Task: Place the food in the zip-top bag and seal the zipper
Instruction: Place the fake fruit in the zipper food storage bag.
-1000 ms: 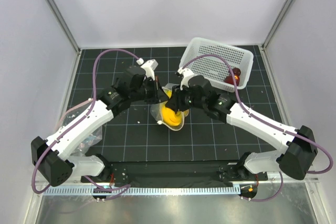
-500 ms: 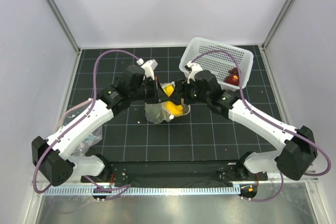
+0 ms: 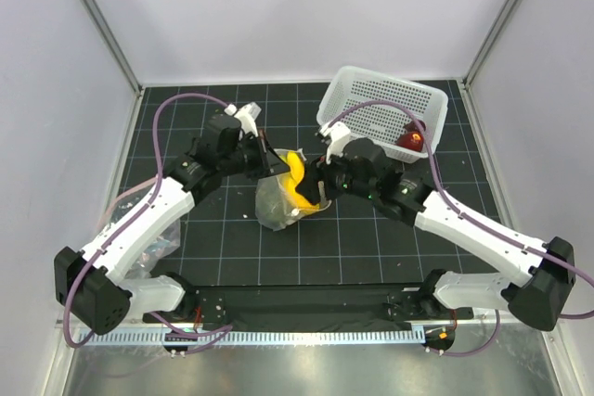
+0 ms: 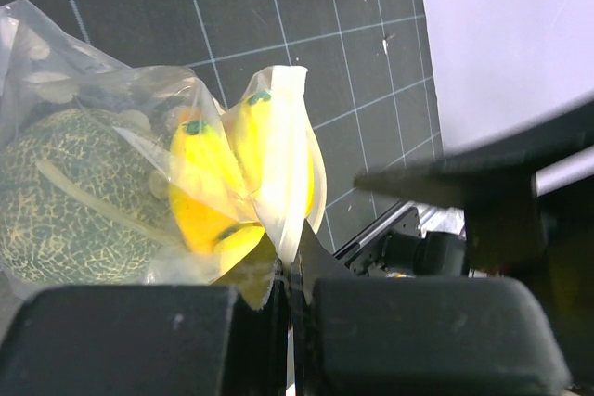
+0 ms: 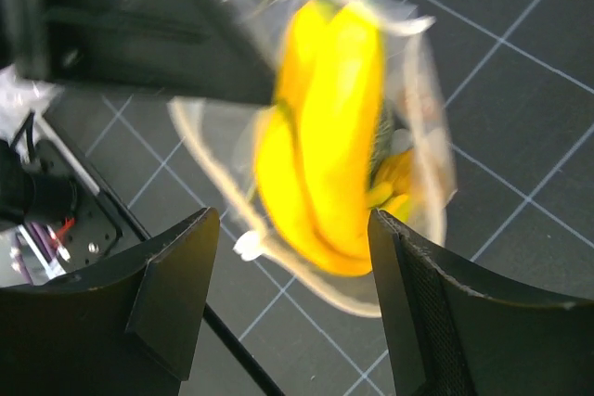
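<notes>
The clear zip-top bag hangs at the middle of the mat with the yellow banana and the grey-green melon inside it. My left gripper is shut on the bag's mouth edge and holds it up. My right gripper is open, its jaws standing on either side of the banana at the open bag mouth without gripping it. The pale zipper strip runs round the mouth, which is open. Dark-red round fruits lie in the white basket.
The white perforated basket stands at the back right of the mat. A crumpled clear plastic piece lies near the left arm's base. White walls close in the back and both sides.
My left gripper has moved slightly left and still holds the bag's mouth. The bag now hangs more upright with the banana standing in it. My right gripper has shifted slightly toward the front.
</notes>
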You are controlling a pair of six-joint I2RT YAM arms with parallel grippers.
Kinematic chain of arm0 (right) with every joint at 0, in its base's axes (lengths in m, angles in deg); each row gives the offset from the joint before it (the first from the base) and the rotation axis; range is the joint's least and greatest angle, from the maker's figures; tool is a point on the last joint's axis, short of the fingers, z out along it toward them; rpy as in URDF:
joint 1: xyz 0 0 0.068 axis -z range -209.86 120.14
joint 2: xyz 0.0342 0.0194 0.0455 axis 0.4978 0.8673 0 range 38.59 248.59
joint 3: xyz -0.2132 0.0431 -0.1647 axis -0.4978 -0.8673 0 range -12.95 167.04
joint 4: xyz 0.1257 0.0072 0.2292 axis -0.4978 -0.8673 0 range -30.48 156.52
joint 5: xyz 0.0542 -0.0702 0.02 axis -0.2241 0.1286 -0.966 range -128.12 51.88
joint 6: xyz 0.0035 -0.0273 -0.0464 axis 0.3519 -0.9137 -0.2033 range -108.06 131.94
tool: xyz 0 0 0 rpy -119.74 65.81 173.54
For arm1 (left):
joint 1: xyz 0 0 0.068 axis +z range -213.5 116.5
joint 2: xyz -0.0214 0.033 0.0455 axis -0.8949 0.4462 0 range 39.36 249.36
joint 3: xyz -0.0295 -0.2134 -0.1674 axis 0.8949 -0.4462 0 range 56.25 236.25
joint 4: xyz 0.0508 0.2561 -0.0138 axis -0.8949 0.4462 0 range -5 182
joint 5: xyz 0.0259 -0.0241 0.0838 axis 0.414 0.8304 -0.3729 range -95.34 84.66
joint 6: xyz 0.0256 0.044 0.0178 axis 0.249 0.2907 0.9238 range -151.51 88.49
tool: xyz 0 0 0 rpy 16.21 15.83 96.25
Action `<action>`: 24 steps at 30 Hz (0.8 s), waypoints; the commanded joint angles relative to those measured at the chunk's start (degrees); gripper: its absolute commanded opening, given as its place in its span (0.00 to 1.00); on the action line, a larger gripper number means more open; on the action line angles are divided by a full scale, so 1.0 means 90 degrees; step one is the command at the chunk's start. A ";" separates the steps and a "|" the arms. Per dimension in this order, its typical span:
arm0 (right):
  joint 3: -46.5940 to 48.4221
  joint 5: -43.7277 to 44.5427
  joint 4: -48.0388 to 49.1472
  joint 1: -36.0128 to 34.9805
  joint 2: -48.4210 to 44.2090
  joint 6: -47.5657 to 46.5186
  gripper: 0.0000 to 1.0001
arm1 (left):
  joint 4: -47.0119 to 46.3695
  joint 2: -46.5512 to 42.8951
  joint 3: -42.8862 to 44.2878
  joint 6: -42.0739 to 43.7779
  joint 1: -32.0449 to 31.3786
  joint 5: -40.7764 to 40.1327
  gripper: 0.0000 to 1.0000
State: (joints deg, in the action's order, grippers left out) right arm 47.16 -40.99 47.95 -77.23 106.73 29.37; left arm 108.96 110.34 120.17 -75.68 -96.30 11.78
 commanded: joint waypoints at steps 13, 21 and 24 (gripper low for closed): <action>-0.0010 0.3551 0.0208 -0.1562 0.0661 -0.0843 0.64 | -0.0534 -0.0367 -0.0208 -0.0142 0.0138 0.0216 0.00; -0.0176 0.3378 0.0539 -0.1572 0.0827 -0.0980 0.70 | -0.0554 -0.0367 -0.0227 -0.0181 0.0138 0.0314 0.00; -0.0176 0.3269 0.0608 -0.1621 0.0954 -0.1048 0.73 | -0.0563 -0.0338 -0.0227 -0.0181 0.0138 0.0343 0.00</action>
State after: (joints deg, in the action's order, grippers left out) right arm 45.94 -11.70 49.70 -91.18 114.18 21.30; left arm 107.50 108.64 117.88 -76.57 -95.34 12.59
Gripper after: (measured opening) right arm 0.725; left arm 0.010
